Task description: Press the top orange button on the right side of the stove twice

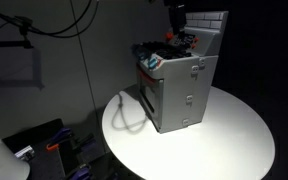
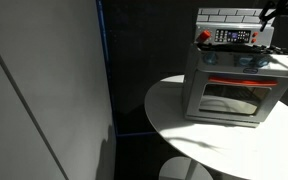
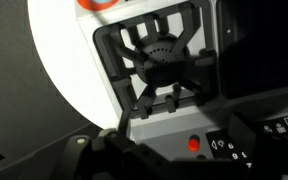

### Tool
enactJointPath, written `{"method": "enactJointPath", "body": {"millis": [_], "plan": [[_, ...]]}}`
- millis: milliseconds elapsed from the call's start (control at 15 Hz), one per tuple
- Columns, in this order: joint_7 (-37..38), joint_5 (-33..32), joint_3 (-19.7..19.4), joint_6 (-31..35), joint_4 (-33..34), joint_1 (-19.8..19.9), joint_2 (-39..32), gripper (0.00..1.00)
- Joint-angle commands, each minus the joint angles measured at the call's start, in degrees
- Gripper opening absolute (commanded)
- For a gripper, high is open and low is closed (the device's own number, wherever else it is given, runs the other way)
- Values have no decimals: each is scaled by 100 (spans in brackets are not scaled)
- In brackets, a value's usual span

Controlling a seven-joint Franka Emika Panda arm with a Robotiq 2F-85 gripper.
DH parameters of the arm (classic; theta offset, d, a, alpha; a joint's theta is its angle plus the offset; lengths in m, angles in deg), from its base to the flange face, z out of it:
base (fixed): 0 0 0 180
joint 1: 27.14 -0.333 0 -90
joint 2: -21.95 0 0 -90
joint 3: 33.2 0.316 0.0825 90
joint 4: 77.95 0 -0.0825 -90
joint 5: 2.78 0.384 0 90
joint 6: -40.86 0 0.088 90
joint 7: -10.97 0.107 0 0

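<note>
Below the claw [image 1: 180,25], the stove [image 1: 179,90] is sitting on the round white counter [image 1: 234,140], with its tiled back panel [image 1: 212,22] rising just beside the claw. In an exterior view the claw [image 2: 282,13] is hanging over the rear of the cooktop at the far end of the stove [image 2: 234,90]; whether it is touching anything cannot be told. The wrist view is looking straight down on a dark burner grate [image 3: 162,55], and a small red button [image 3: 192,143] is showing nearer the claw, beside a dark panel with white markings [image 3: 229,148]. Dark claw parts are crowding the lower edge there, too blurred to tell whether the fingers are spread or pressed together.
</note>
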Motion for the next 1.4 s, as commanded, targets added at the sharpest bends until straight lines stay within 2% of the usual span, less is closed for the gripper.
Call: {"method": "enactJointPath", "body": {"millis": [0, 533, 1333], "plan": [[198, -109, -114, 70, 518, -8, -430, 100], [261, -33, -303, 216, 1003, -36, -902, 100], [423, -52, -383, 262, 1244, -44, -1156, 100]]}}
